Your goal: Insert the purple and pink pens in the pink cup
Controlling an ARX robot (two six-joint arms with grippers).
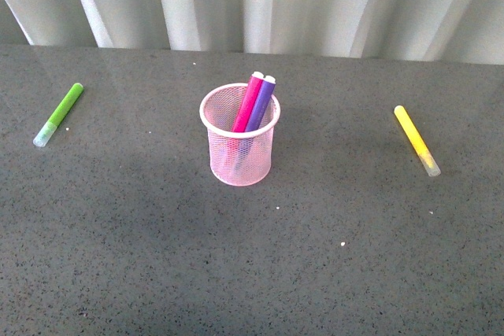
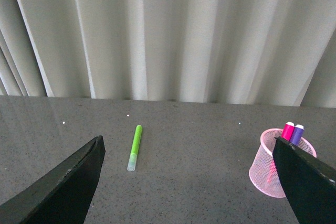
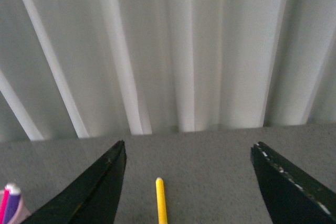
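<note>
Both the pink pen (image 1: 247, 102) and purple pen (image 1: 261, 103) are already parked in the pink cup (image 1: 240, 151), leaning toward its far right rim. The left gripper (image 2: 189, 182) is spread wide and the right gripper (image 3: 189, 182) is partly closed, both with nothing held. Pretty much the only risk judged here is the light cup getting bumped and tipped by a careless arm swing.

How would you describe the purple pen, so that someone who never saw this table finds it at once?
Start at the pink cup standing mid-table on the grey table, between the green marker and the yellow marker lying flat. Two pens lean inside it, ends above the rim. The purple pen is the one on the right, touching the pink pen.
</note>
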